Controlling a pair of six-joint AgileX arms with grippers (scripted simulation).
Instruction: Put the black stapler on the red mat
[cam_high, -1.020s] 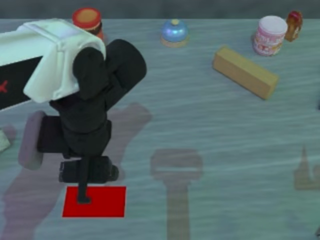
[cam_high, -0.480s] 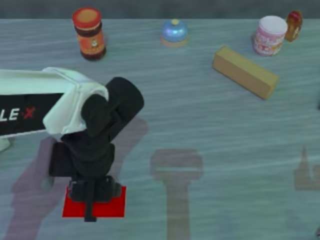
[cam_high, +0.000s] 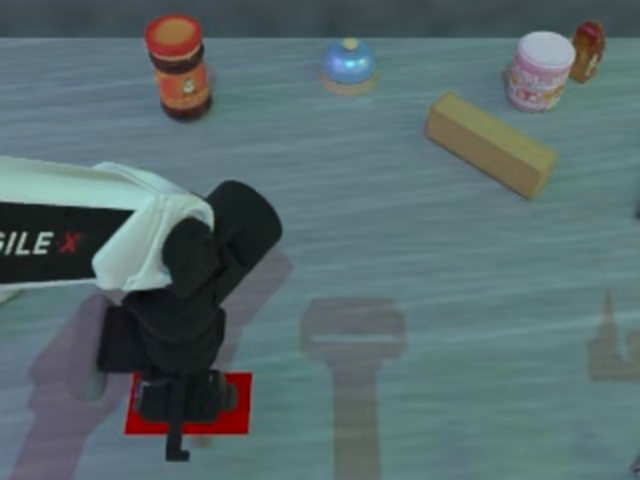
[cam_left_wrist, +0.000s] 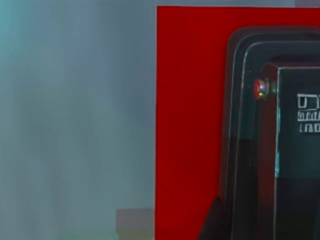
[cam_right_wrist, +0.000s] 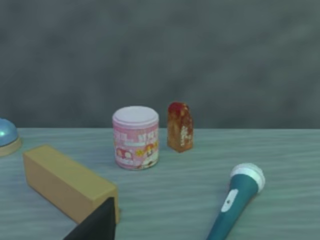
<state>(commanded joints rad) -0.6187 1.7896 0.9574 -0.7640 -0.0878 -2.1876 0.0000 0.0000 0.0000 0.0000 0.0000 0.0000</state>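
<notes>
The pale, blue-grey streaked surface (cam_high: 420, 250) runs back to a dark grey wall. At its near left, the left end effector (cam_high: 178, 400) hangs low over the red mat (cam_high: 235, 415), pinching the black stapler (cam_left_wrist: 280, 150) over the mat. I can't tell whether the stapler touches it.

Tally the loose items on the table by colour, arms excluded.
Red: 1, red mat
Black: 1, black stapler
Tan: 1, block
Blue: 2, bell, microphone
Pink: 1, can
Orange-brown: 2, jar, stamp
Total: 8
</notes>
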